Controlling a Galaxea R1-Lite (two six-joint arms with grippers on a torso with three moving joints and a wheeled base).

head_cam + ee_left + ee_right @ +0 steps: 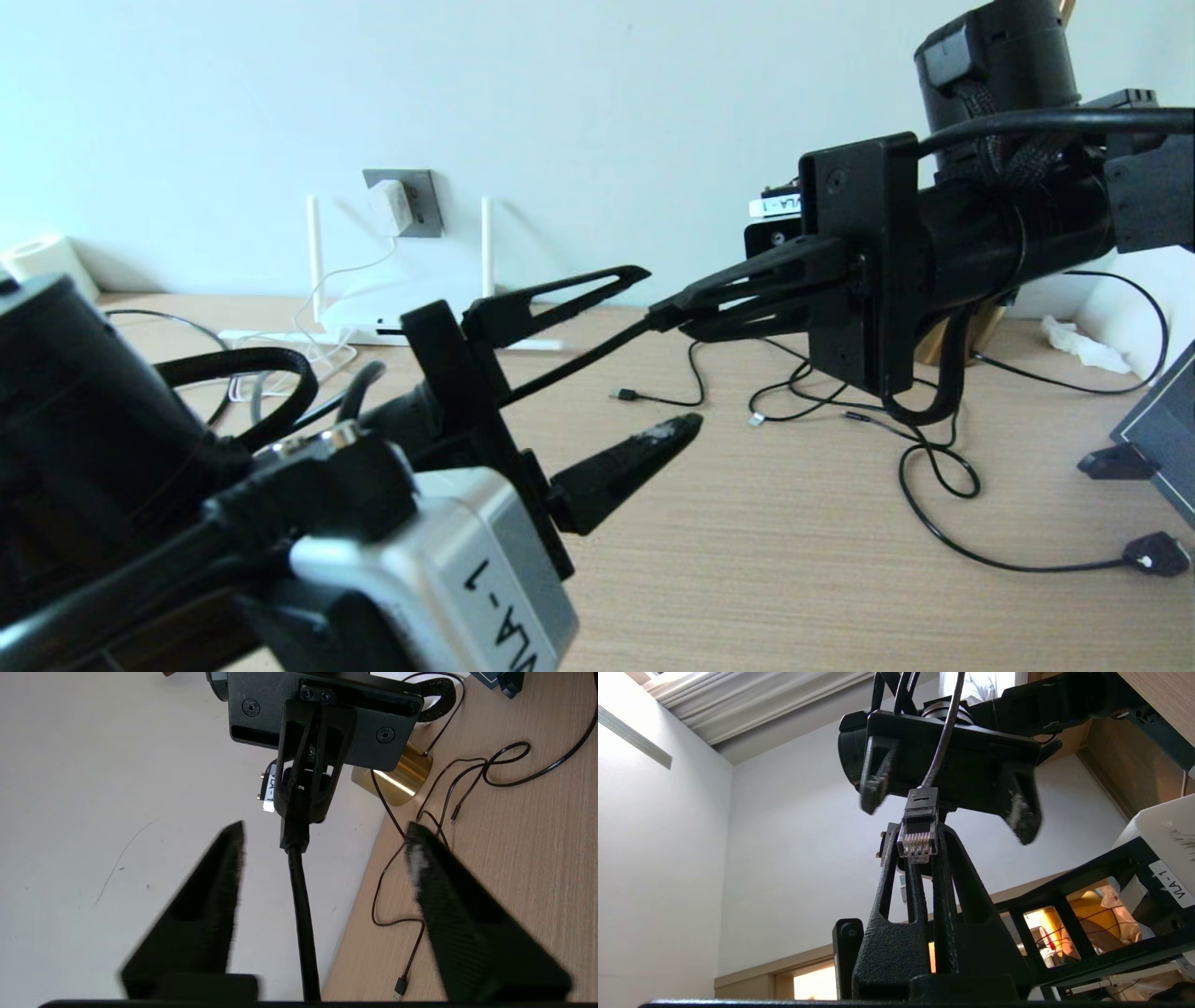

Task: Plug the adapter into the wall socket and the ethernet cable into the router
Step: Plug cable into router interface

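Observation:
The white adapter (390,207) sits in the dark grey wall socket (422,201), and its thin white cord hangs down to the router (373,317) on the table below. My right gripper (665,314) is shut on the ethernet cable's clear plug (919,835), held above the table. My left gripper (668,349) faces it. The left fingers (210,905) stand open on either side of the cable (301,914) without touching it. The plug points away from the router.
Thin black USB cables (840,401) lie looped over the wooden table (794,560). A gold cylinder (392,779) stands by the wall. There is a white paper roll (47,261) at far left, crumpled tissue (1074,341) and a dark stand (1158,439) at right.

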